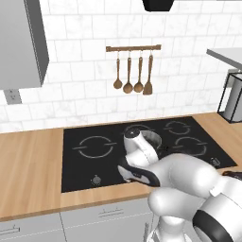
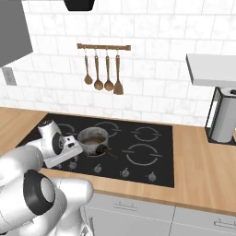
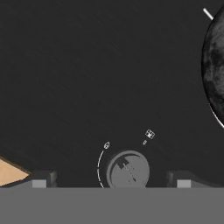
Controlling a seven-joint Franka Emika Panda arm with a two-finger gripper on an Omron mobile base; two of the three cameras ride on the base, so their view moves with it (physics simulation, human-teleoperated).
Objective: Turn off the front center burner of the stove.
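Observation:
The stove [image 2: 156, 161] is a black glass cooktop with grey rings and silver knobs along its front edge. A small metal pot [image 2: 93, 137] stands at the front centre. It covers the front center burner, whose thin grey arc [image 3: 217, 119] peeks out beside the pot [image 3: 215, 65] in the hand view. My gripper [image 3: 111, 179] is open and points down at the glass. One dark fingertip [image 3: 43, 179] is left of a round silver knob [image 3: 128, 169], the other is right of it, and neither touches it. From the left base view, my hand [image 1: 134, 172] hangs low over the stove's front edge.
Other knobs [image 2: 124, 173] line the front edge, and one more [image 1: 97, 179] sits to the left of my hand. A large ring with short bars at its sides marks the left side of the stove. Wooden utensils [image 1: 134, 75] hang on the tiled wall. The wooden counter [image 3: 8, 171] borders the stove.

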